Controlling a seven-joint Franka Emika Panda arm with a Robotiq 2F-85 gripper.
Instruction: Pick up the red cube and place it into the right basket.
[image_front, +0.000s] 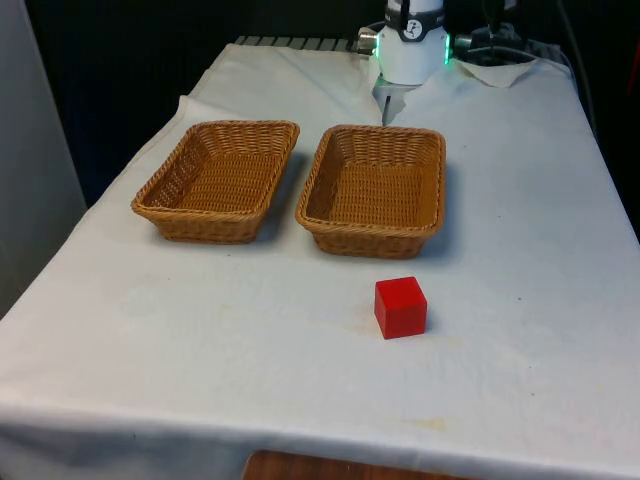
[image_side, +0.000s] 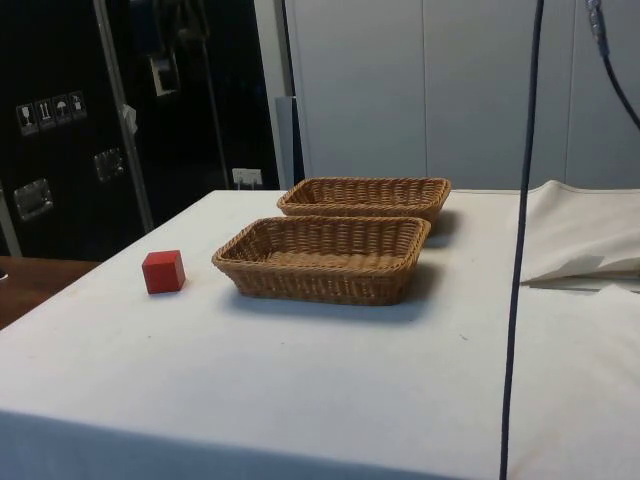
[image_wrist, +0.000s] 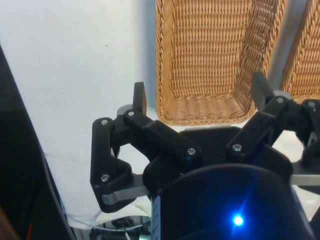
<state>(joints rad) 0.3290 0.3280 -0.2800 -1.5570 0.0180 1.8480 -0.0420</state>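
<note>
No step is done: cube (image_front: 401, 307) rests on desk (image_front: 520, 300), at 6 o'clock of right basket (image_front: 374, 189). Pincer (image_wrist: 200, 100) is spread, empty; grasp and placement remain.

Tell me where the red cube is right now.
The red cube sits on the white cloth, just in front of the basket on the front view's right, untouched.
</note>
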